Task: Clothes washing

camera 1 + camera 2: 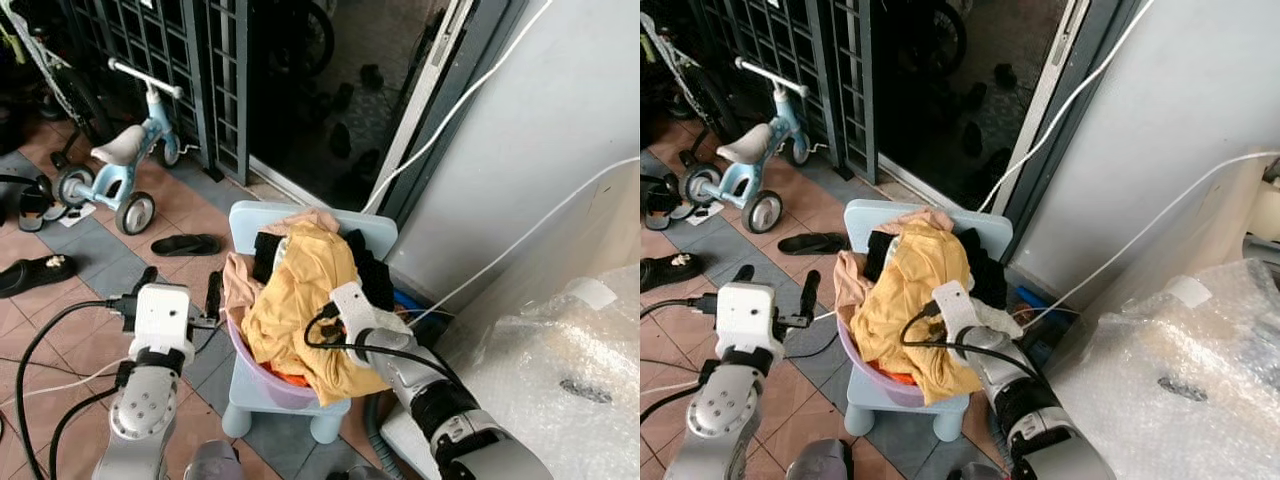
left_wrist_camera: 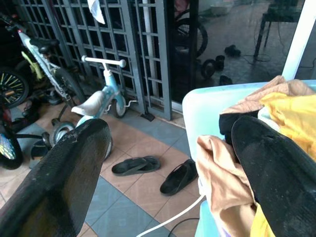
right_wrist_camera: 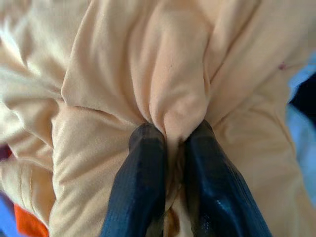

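The right gripper (image 3: 170, 136) pinches a fold of the yellow garment (image 1: 295, 290) atop the basin (image 1: 262, 377), likely for lifting. Left of the basin, the left gripper (image 2: 168, 163) hangs spread and empty

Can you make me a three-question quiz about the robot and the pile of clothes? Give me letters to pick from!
1. Where does the purple laundry basin sit?
A. on the light blue plastic chair
B. on the tricycle
C. on the bubble wrap

2. What colour is the cloth that the right gripper pinches?
A. black
B. yellow
C. green

3. How are the left gripper's fingers?
A. shut on a sandal
B. shut on the chair
C. open, holding nothing

Answers:
1 A: the basin rests on the chair seat.
2 B: the right wrist view shows the yellow garment bunched between the fingertips.
3 C: the left wrist view shows the two fingers spread wide, floor between them.
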Controlling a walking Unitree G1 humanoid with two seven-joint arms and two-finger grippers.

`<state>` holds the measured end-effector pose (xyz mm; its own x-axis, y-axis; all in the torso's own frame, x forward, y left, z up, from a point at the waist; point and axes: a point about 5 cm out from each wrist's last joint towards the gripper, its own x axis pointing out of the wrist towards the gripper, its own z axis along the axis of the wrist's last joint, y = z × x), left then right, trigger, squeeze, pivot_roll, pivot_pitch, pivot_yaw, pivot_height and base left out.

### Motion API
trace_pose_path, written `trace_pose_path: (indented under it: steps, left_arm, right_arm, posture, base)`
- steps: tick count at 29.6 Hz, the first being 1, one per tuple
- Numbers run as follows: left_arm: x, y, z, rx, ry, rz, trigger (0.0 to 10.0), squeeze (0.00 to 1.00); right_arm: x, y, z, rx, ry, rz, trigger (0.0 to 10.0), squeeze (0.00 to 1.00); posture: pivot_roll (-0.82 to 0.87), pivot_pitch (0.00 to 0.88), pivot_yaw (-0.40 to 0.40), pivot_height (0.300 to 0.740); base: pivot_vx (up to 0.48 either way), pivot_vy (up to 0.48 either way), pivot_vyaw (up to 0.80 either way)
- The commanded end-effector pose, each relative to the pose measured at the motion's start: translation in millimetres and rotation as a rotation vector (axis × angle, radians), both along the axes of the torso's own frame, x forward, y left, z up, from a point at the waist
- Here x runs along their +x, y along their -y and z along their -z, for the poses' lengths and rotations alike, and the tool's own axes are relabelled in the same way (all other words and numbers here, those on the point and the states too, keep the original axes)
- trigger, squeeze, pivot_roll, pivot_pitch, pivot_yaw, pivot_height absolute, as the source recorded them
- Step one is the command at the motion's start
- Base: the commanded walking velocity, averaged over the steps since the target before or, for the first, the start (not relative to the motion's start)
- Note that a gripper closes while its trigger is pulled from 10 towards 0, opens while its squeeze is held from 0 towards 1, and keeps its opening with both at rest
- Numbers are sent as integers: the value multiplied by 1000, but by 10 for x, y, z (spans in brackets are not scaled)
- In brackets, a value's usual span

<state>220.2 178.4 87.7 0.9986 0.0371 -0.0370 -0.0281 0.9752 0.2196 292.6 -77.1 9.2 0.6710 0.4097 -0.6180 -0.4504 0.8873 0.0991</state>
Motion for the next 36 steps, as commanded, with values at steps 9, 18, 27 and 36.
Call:
trace_pose_path:
  steps: [9, 18, 27, 36]
  left_arm:
    - [218, 12, -100, 15, 48, 4, 10000, 0]
    - [362, 96, -114, 110, 41, 20, 10000, 0]
    - [524, 184, -192, 97, 71, 22, 10000, 0]
    - [544, 213, -184, 99, 68, 20, 10000, 0]
  right_arm:
    - [148, 206, -709, 233, 397, 109, 0, 0]
    - [-15, 479, -1172, 205, 726, 209, 0, 0]
    - [-39, 591, -1384, 84, 859, 256, 10000, 0]
    - [-40, 518, -1336, 97, 822, 269, 10000, 0]
  posture:
    - [51, 0, -78, 740]
    - [2, 0, 0, 740]
    - [-22, 0, 31, 740]
    - [-17, 0, 27, 740]
  base:
    - [0, 0, 0]
    - [0, 0, 0]
    - [0, 0, 0]
    - [0, 0, -406]
